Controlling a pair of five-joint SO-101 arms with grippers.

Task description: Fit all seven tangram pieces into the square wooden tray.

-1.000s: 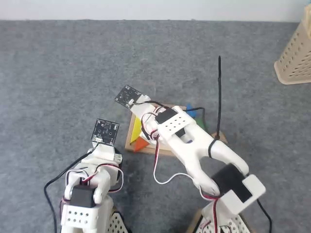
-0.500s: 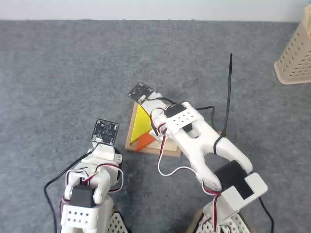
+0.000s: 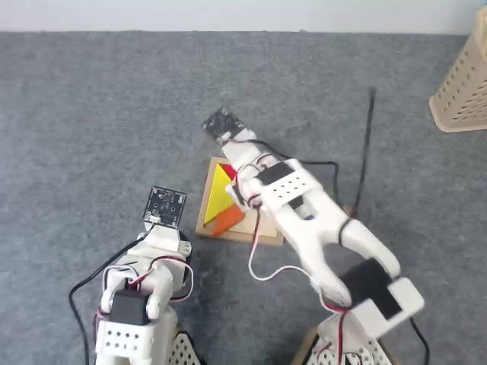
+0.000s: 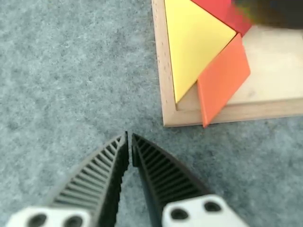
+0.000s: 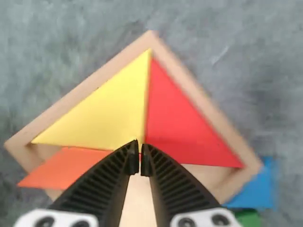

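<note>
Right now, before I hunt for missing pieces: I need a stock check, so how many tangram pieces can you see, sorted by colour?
yellow triangle: 1
red triangle: 1
orange parallelogram: 1
blue piece: 1
green piece: 1
Total: 5 pieces in view

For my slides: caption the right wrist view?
Right gripper, jaws shut, over the wooden tray with a yellow triangle, red triangle and orange piece.
</note>
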